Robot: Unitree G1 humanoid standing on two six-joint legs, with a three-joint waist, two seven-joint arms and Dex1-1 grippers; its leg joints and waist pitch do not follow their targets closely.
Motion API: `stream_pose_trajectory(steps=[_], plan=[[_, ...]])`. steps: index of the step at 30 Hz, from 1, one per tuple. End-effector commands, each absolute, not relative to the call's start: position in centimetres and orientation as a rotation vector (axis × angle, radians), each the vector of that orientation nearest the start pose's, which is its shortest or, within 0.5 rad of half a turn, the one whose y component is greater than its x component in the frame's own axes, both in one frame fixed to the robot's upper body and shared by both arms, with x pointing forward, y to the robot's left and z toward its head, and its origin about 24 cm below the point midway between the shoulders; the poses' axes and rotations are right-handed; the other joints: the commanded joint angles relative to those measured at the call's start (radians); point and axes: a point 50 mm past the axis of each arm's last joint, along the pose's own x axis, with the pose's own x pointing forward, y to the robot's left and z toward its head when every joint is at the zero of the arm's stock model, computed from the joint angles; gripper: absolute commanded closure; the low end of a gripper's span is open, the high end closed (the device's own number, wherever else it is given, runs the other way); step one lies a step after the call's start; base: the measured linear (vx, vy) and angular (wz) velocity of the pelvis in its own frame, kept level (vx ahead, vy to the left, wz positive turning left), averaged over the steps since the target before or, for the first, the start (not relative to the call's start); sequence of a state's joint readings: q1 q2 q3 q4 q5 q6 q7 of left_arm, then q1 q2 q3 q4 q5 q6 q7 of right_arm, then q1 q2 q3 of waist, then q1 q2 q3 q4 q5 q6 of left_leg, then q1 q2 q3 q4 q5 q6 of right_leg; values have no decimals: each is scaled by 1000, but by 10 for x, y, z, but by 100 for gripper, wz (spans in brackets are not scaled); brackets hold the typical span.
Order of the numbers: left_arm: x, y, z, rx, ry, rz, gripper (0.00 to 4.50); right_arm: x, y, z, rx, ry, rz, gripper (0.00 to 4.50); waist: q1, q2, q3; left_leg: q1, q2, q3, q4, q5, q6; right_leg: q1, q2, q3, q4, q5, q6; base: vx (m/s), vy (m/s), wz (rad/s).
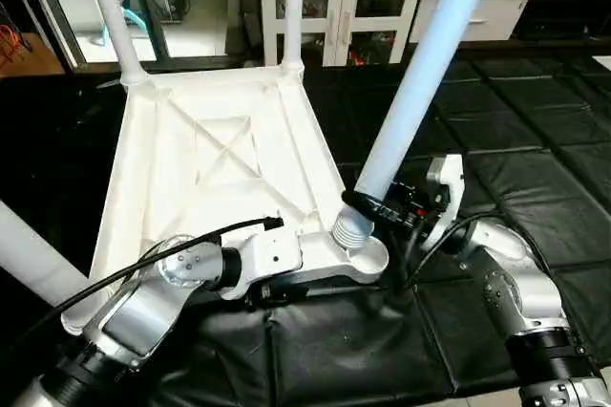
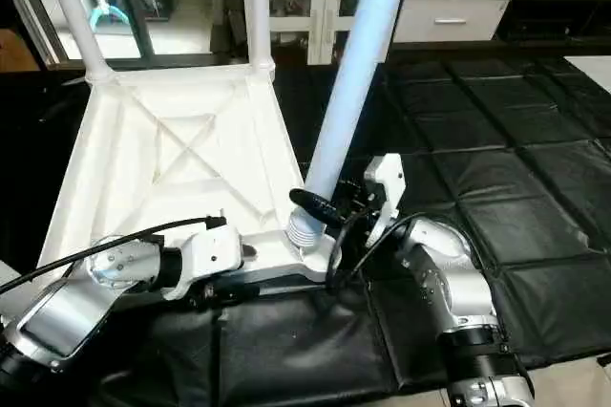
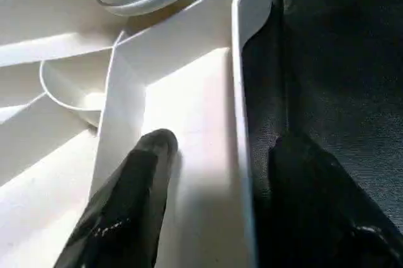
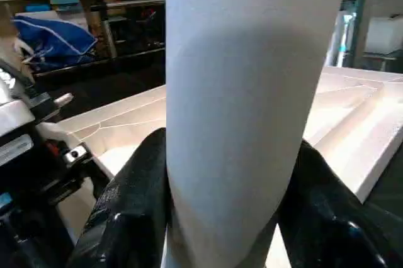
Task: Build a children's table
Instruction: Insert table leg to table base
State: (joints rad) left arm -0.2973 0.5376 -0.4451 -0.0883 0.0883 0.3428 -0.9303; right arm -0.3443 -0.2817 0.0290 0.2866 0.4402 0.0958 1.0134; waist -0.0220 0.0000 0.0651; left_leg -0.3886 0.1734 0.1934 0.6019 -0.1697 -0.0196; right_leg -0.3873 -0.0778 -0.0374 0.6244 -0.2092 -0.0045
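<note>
Left gripper (image 3: 208,155) nearest, jaws apart astride near edge wall of upturned tabletop (image 1: 205,154) on black mat (image 1: 535,149). Left wrist view alone shows one finger inside wall, other outside. Right gripper (image 4: 230,173) jaws clamped on leg (image 1: 420,73), threaded end over corner socket (image 1: 361,256). Four legs counted.
</note>
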Motion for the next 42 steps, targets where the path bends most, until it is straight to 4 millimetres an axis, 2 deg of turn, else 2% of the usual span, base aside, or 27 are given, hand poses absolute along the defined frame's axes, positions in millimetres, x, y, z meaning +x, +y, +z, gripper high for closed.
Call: stream_pose_trajectory(steps=[1,2,5,9,10,13,15,20,22,25,31,36,42], plan=[[259,127,56,654,416,-1190,171,296,-147,83,158,-64,1082,264,-4,-8,-55,22,54,-26,-77,-292,26,20,-53,40,-88,-236,-211,0,0,0],[259,127,56,654,415,-1190,197,296,-147,83,160,-65,1086,264,-4,-7,-54,23,55,-25,-78,-296,26,19,-53,40,-89,-242,-211,0,0,0],[259,131,56,652,424,-1194,210,293,-145,81,138,-63,1125,264,-4,-10,-51,23,56,-26,-79,-317,20,17,-55,40,-92,-283,-203,0,0,0],[256,138,54,660,446,-1218,249,287,-148,78,80,-57,1174,264,-6,-12,-47,24,57,-30,-84,-364,-3,13,-55,40,-96,-342,-185,0,0,0],[256,138,55,660,447,-1219,256,286,-149,78,70,-58,1176,264,-6,-10,-47,25,57,-31,-84,-368,-6,11,-54,41,-96,-343,-185,0,0,0],[254,142,53,675,463,-1225,295,285,-154,79,55,-58,1167,264,-8,-13,-45,26,57,-31,-85,-386,-10,10,-54,42,-99,-349,-184,0,0,0],[254,145,51,687,472,-1221,300,285,-156,80,52,-62,1166,264,-9,-12,-46,26,57,-31,-85,-389,-12,10,-55,42,-99,-352,-184,0,0,0],[254,146,51,693,477,-1222,345,284,-158,80,44,-68,1170,264,-9,-14,-46,29,58,-31,-85,-401,-17,7,-55,43,-100,-368,-182,0,0,0],[254,146,51,685,476,-1227,378,283,-159,81,39,-71,1172,264,-8,-15,-46,28,58,-31,-85,-396,-15,8,-56,43,-100,-364,-184,0,0,0],[254,145,51,677,471,-1235,388,283,-160,81,36,-73,1172,264,-9,-16,-46,28,57,-30,-85,-400,-15,6,-57,44,-102,-377,-182,0,0,0],[251,148,47,671,476,-1240,439,284,-162,75,32,-54,1168,264,-9,-17,-45,28,58,-31,-86,-414,-19,4,-57,44,-103,-393,-177,0,0,0],[250,150,46,656,478,-1237,450,284,-163,71,41,-40,1158,264,-11,-22,-39,27,57,-32,-86,-427,-19,1,-59,45,-108,-442,-161,0,0,0],[249,149,46,584,455,-1229,450,284,-162,69,63,-39,1148,264,-15,-21,-38,26,56,-35,-88,-439,-21,-1,-58,44,-111,-469,-154,0,0,0]])
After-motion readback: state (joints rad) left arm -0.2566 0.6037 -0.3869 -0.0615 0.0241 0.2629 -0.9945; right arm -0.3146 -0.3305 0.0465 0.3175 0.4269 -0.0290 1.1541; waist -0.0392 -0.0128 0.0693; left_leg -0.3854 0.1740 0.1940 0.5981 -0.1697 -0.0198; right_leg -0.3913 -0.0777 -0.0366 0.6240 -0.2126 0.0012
